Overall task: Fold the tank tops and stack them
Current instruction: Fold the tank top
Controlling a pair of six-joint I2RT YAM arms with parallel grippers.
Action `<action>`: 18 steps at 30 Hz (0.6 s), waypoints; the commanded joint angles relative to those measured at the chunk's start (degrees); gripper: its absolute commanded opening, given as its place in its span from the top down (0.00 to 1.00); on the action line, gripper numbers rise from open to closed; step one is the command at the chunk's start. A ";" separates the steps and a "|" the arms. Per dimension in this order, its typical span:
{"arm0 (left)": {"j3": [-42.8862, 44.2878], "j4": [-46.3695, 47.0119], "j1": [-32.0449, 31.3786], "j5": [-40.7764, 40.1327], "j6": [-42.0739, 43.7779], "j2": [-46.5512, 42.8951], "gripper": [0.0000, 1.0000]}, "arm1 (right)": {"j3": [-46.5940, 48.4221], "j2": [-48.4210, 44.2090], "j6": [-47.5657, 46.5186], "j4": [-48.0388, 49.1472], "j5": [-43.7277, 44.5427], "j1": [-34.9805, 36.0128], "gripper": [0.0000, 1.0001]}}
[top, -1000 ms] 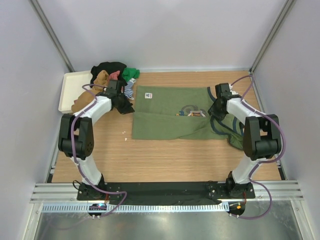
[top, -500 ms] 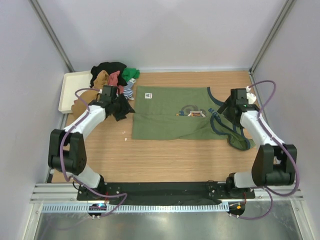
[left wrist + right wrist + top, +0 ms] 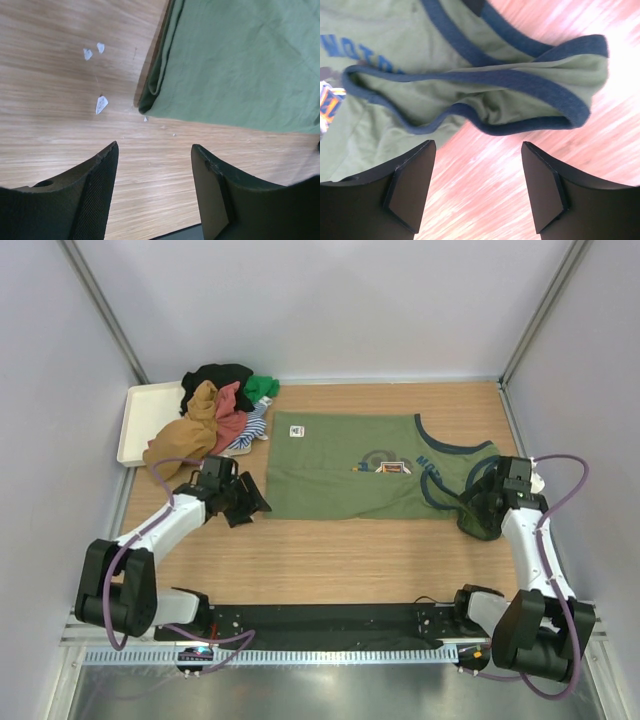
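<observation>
An olive green tank top [image 3: 345, 465] with navy trim and a chest print lies spread flat mid-table, its straps [image 3: 462, 465] bunched at the right. My left gripper [image 3: 248, 502] is open and empty just left of the top's near left corner, which shows folded in the left wrist view [image 3: 160, 85]. That gripper [image 3: 155, 145] hovers over bare wood. My right gripper [image 3: 478, 505] is open and empty at the straps' near edge. In the right wrist view the navy-trimmed strap loops [image 3: 485, 95] lie just ahead of this gripper [image 3: 477, 143]. More tank tops lie piled at the back left: black [image 3: 215, 375], mustard brown [image 3: 185, 432], red [image 3: 232, 418].
A flat cream tray [image 3: 138, 410] sits at the back left, partly under the pile. A bright green cloth [image 3: 262, 387] and a striped one [image 3: 256, 426] are in the pile. Small white scraps [image 3: 101, 104] lie on the wood. Grey walls close in the table's sides.
Both arms drew back toward the near side. The left gripper left the green top's left edge for its near left corner. The right gripper moved to the straps.
</observation>
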 commanded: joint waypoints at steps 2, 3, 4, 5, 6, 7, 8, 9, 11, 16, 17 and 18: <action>-0.80 4.93 -0.90 2.01 -0.09 0.78 0.40 | -1.77 -1.82 1.96 2.92 -6.36 -0.02 0.27; -0.98 5.38 -1.07 1.92 -0.09 1.48 0.40 | -2.47 -1.47 2.05 3.28 -7.07 -0.02 0.27; -1.06 5.90 -1.16 1.92 -0.18 2.18 0.40 | -2.73 -1.21 2.05 3.37 -7.34 -0.02 0.27; -1.07 6.87 -1.60 2.00 -0.18 2.89 0.40 | -2.91 -1.12 2.05 3.28 -7.35 -0.02 0.27; -0.98 7.40 -1.78 2.00 -0.18 4.72 0.40 | -3.61 -1.11 1.79 3.71 -7.43 -0.02 0.27; -1.06 8.27 -2.04 1.92 -0.18 5.52 0.40 | -3.88 -1.11 1.79 3.81 -7.43 -0.02 0.27; -1.07 8.89 -2.22 1.74 -0.27 6.49 0.40 | -4.14 -1.03 1.87 3.98 -7.61 -0.02 0.27; -1.07 9.59 -2.13 1.57 -0.36 7.89 0.42 | -4.75 -0.94 1.96 4.59 -7.78 -0.02 0.27; -0.89 11.08 -2.22 1.39 -0.36 9.83 0.50 | -6.15 -0.33 2.22 6.43 -8.83 0.07 0.30; 0.16 11.97 -2.04 -2.82 0.26 12.47 0.64 | -8.10 2.83 4.07 10.66 -10.25 0.16 0.33; 0.43 11.97 -2.04 -3.79 0.26 12.91 0.70 | -8.36 3.45 4.94 11.53 -10.51 0.24 0.35; 0.69 12.06 -2.04 -4.06 0.26 13.26 0.74 | -8.71 4.76 5.30 13.46 -10.86 0.33 0.37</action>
